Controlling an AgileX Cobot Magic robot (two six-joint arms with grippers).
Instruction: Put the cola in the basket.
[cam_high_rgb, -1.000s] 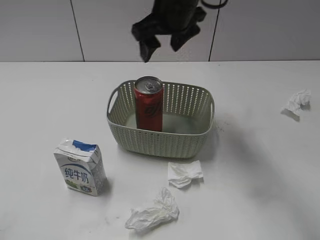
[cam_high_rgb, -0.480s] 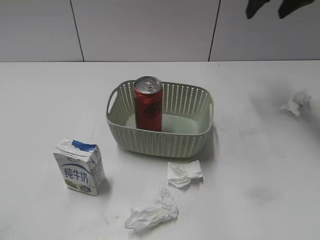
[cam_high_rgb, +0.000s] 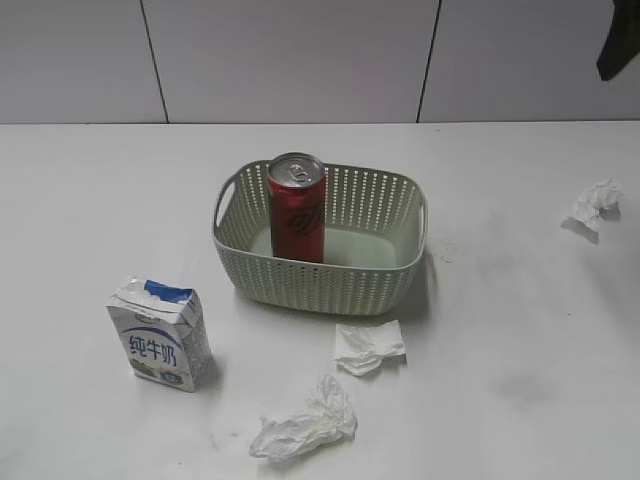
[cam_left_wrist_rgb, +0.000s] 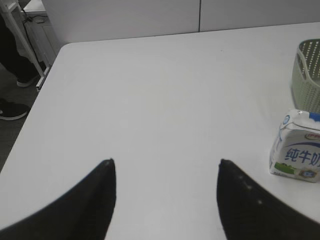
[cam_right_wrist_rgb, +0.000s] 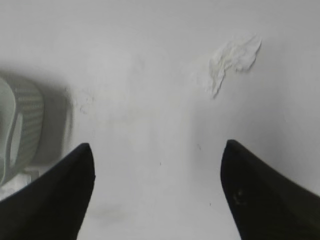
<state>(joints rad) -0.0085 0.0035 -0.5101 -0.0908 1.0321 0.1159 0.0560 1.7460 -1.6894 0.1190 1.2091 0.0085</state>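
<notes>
cola: slim red can (cam_high_rgb: 297, 208) stands upright inside the basket, toward its left-back part, silver pull-tab top up, nothing touching it.
basket: pale green perforated basket (cam_high_rgb: 330, 281) sits mid-table; can top stands above the rim. One corner shows at the right edge of the left wrist view (cam_left_wrist_rgb: 307, 75).
task status: looks done, judging from the can resting in the basket with no gripper on it.
right gripper: (cam_right_wrist_rgb: 157, 147) jaws spread wide, empty, hanging over bare table near a crumpled tissue (cam_right_wrist_rgb: 232, 60); basket only a blurred edge at the left of that view. In the exterior view just a dark sliver of arm at the top right corner (cam_high_rgb: 620, 40), well apart from the can.
left gripper: (cam_left_wrist_rgb: 166, 164) jaws apart, holding nothing, above the bare tabletop (cam_left_wrist_rgb: 150, 100); milk carton (cam_left_wrist_rgb: 296, 146) off to its right.
clutter: milk carton (cam_high_rgb: 160, 333) front-left of the basket; two crumpled tissues in front of it (cam_high_rgb: 368, 347), (cam_high_rgb: 305, 422); one more far right (cam_high_rgb: 594, 203).
risk 1: tall can, narrow base, stands free near the wall, so any arm sweep back over the basket could clip its top and tip it.
risk 2: a bump to the light basket would slide it and rock the can.
risk 3: left arm swinging right could knock the carton into the basket.
next: probably only retract arms, keeping clear of the basket.
</notes>
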